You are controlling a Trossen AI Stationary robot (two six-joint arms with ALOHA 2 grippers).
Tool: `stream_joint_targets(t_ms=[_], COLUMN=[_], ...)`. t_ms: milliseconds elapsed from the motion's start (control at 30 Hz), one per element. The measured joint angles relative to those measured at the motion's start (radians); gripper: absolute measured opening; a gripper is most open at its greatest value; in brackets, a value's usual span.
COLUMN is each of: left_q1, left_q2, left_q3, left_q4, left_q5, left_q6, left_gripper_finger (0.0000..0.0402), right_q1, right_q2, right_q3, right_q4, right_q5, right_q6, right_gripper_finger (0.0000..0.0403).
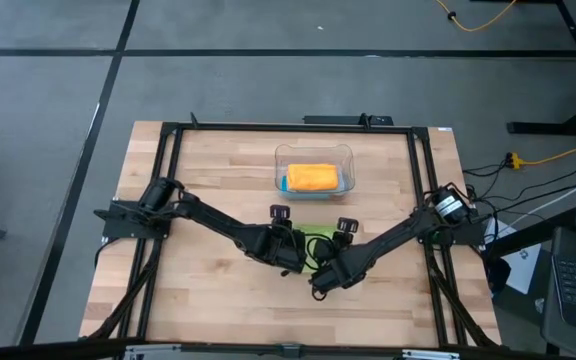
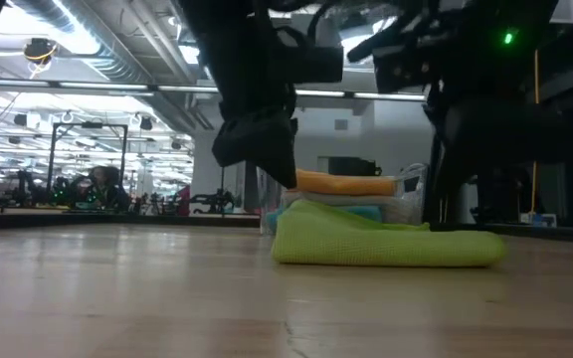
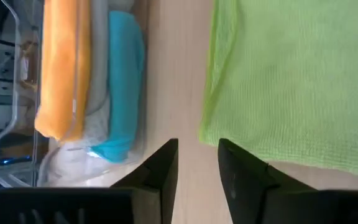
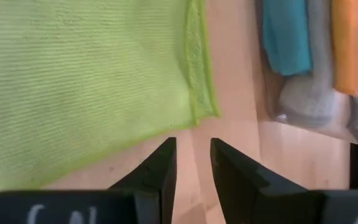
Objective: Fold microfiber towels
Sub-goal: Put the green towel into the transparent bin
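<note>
Lime towel (image 2: 386,244) folded on table; wrist views alone show both jaws parted, empty.

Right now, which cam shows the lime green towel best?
The low view: the lime green towel lies in full profile on the table, folded. The high view has both arms covering most of it. The left wrist view and right wrist view show only one corner each.
</note>
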Motion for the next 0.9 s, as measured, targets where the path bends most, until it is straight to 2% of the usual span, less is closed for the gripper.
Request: stream_joint_targets(t_ms=[167,333,467,633,900], left_q1=[-0.007,-0.019,-0.049,-0.087,-0.166], left_q2=[-0.001,-0.003,-0.005,-0.091,-0.332], left_q3=[0.059,0.167,0.234,0.21,0.047], left_q4=[-0.139,-0.513,-0.808,-0.817,-0.807], left_q5=[0.01,0.16,0.161,0.241,0.184], left_q6=[-0.09,-0.328,-0.489,-0.526,-0.638], left_gripper_finger=[0.0106,0.0104,0.0104,0.0103,0.0103], right_q1=[0.042,0.093,0.118,0.126,0.126], right_q2=[0.0,0.0,0.0,0.0,0.0], right_q3=[0.059,0.064,0.064,0.064,0.063], right_q4=[-0.035,0.04,0.123,0.245,0.369], right_q5=[-0.014,-0.172,-0.216,-0.218,-0.22], right_q6=[-0.013,-0.139,-0.165,-0.212,-0.284], right_gripper_finger=[0.01,0.01,0.01,0.01,0.01])
